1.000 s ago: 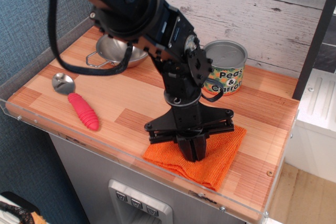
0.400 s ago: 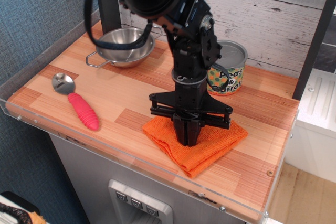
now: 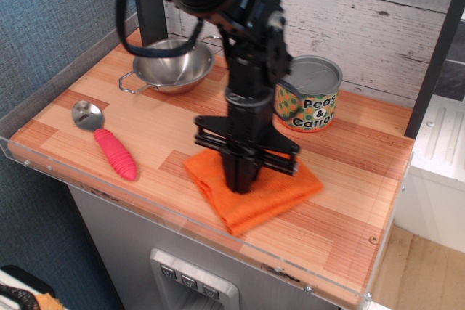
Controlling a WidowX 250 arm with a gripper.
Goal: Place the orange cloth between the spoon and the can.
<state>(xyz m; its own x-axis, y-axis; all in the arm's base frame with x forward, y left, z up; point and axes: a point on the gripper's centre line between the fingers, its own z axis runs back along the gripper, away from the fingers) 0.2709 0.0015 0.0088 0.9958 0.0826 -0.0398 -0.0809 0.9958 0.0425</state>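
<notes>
At the far left of the wooden table (image 3: 65,132) lay the spoon (image 3: 106,140), its shiny round bowl toward the back-left and its ribbed pink-red handle running toward the front edge. Behind it and a little to the right stood a steel bowl (image 3: 168,68) with wire handles, partly hidden by the black arm (image 3: 232,12) that reached down from above. In the middle of the table the gripper (image 3: 238,181) pointed straight down, its fingers drawn close together and pressed into the orange cloth (image 3: 254,190); from where I stood it looked clamped on a pinch of the fabric, the tips sunk into the terry surface. The cloth itself sat folded, bunched into a rough diamond, with one corner pointing at the front edge, resting on the table to the right of the spoon and in front of the can, well apart from the spoon and nearer the can. Behind the cloth and slightly to the right stood the can (image 3: 309,94), upright, its grey metal top showing and its orange-yellow label with green dots reading "Peas & Carrots". A clear plastic rim (image 3: 182,215) ran along the table's front edge.
</notes>
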